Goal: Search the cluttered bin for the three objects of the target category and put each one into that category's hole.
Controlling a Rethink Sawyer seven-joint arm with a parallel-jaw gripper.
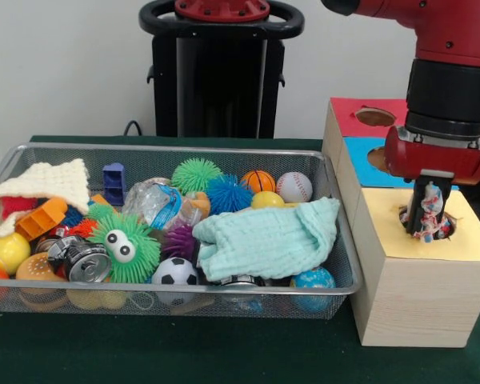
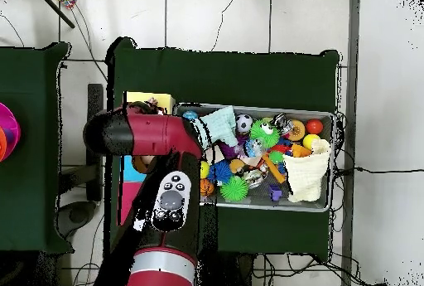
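My gripper (image 1: 429, 218) hangs over the round hole (image 1: 450, 230) in the yellow top of the wooden box (image 1: 416, 296). It is shut on a crumpled white, red and blue piece (image 1: 433, 210), whose lower end reaches into the hole. The wire bin (image 1: 168, 147) to the left holds a crushed can (image 1: 80, 260), a crumpled clear bottle (image 1: 156, 200), several balls and fuzzy toys. In the overhead view the red arm (image 2: 157, 138) covers the gripper and most of the box; the yellow end (image 2: 151, 100) shows beside the bin (image 2: 332, 162).
A teal cloth (image 1: 268, 238) lies over the bin's right part and a cream knitted cloth (image 1: 52, 182) over its left corner. Behind the yellow section are a blue one (image 1: 360, 152) and a red one (image 1: 354, 112), each with a hole.
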